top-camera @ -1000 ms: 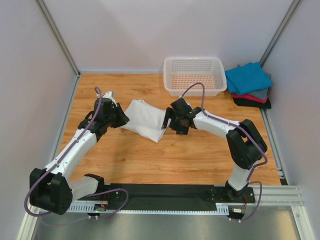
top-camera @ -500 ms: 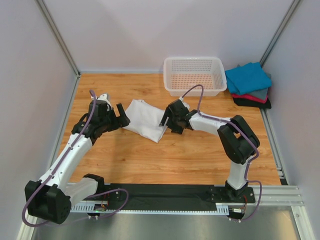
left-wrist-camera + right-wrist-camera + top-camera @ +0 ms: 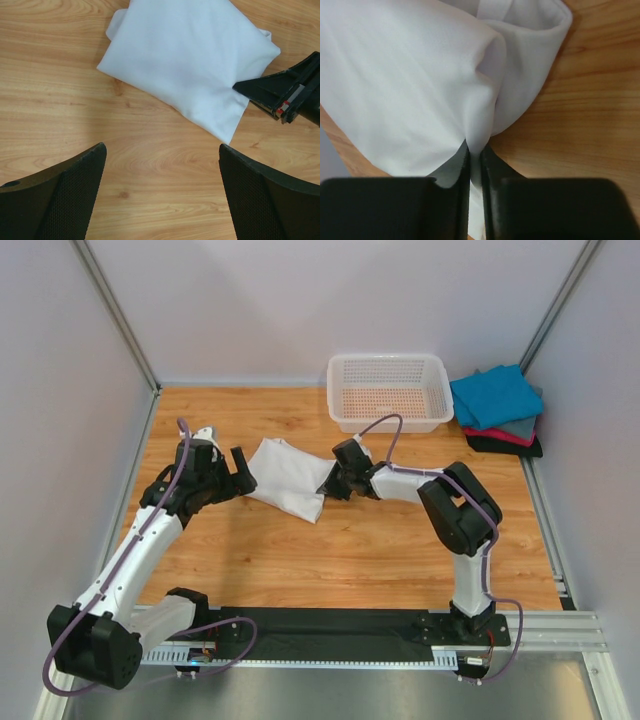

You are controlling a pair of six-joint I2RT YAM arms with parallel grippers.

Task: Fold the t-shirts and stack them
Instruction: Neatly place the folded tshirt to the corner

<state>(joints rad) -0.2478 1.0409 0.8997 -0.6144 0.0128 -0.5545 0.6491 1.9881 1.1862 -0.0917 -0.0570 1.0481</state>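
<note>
A folded white t-shirt (image 3: 290,478) lies on the wooden table, also filling the top of the left wrist view (image 3: 190,60) and most of the right wrist view (image 3: 410,80). My right gripper (image 3: 333,483) (image 3: 475,150) is shut on the shirt's right edge, with a fold of white cloth pinched between its fingers. My left gripper (image 3: 243,472) (image 3: 162,165) stands wide open just left of the shirt, nothing between its fingers, only bare wood. A stack of folded t-shirts (image 3: 497,410), teal on top with red, grey and black beneath, sits at the back right corner.
A white mesh basket (image 3: 389,390) stands at the back, right of centre. Grey walls enclose the table on the left, back and right. The right gripper's black fingertip (image 3: 280,90) shows in the left wrist view at the shirt's corner.
My left gripper has opened and drawn back slightly left. My right gripper moved in to the shirt's right edge and closed on the cloth.
</note>
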